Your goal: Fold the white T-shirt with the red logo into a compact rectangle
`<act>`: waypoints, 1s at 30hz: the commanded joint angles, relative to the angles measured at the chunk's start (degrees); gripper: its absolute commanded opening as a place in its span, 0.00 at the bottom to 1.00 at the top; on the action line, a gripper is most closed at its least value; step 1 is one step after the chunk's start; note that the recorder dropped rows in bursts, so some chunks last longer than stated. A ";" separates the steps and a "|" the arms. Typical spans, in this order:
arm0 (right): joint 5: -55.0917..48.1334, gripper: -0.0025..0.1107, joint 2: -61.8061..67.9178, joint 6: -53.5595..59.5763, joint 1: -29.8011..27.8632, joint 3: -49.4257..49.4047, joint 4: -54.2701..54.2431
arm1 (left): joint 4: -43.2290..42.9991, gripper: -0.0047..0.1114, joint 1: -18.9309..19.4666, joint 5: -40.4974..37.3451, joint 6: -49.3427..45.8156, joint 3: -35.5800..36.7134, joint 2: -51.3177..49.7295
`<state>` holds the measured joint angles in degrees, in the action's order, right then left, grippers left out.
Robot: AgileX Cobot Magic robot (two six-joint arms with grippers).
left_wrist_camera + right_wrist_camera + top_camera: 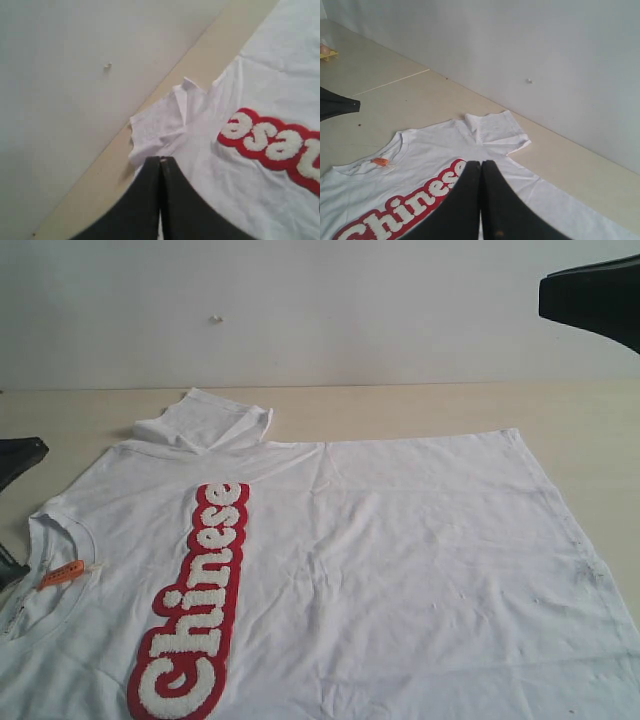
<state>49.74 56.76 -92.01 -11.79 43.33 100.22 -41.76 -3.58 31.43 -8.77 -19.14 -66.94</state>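
**Mia:** Where was the white T-shirt (400, 570) when you looked?

**Ben:** It lay flat on the bench (420, 405), face up. It ran sideways across the bench. The neck with the small orange tag (61, 573) was on the left. The bottom edge was over on the right.

**Mia:** And the red logo (195, 605)?

**Ben:** It was a long strip. It started close to us and ran away toward the wall. So it went across the shirt, not along it.

**Mia:** What was farther back?

**Ben:** One sleeve (205, 422). It was bunched up and folded over on itself, right at the far edge. It sat nearer the neck end.

**Mia:** Which arm was closer to that sleeve?

**Ben:** I think the left one. The left gripper (161, 162) hung off to the left of it, with a wide gap between them. Its two fingers were pressed together and held nothing.

**Mia:** And the other one?

**Ben:** The right gripper (481, 165) was up above the shirt, pointing at the same sleeve from farther off. Its fingers were pressed together too, with nothing between them.

**Mia:** So who should go first?

**Ben:** My guess is the left one. It would need to open up and then flatten or pick up that sleeve.
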 commanded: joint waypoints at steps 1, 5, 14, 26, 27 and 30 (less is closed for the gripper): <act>0.07 0.02 0.08 0.46 0.17 0.52 -0.27 | 6.99 0.04 -0.06 -1.72 -4.22 0.61 -0.12; 0.07 0.02 0.08 0.46 0.17 0.52 -0.27 | 21.19 0.04 -2.31 -0.72 -4.02 0.61 -0.12; 0.07 0.02 0.08 0.46 0.17 0.52 -0.27 | 27.74 0.04 -7.37 -2.17 -0.85 0.61 -0.87; 0.07 0.02 0.08 0.46 0.17 0.52 -0.27 | 35.82 0.04 -7.37 -3.27 31.79 0.61 -0.87; 0.07 0.02 0.08 0.46 0.17 0.52 -0.27 | 38.12 0.04 -7.37 -4.74 33.54 0.61 -0.87; 0.07 0.02 0.08 0.46 0.17 0.52 -0.27 | 40.96 0.04 -7.37 -8.56 26.04 0.61 -1.90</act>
<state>49.74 56.76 -92.01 -11.79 43.33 100.22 -2.61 -10.60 24.89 22.24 -18.70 -68.00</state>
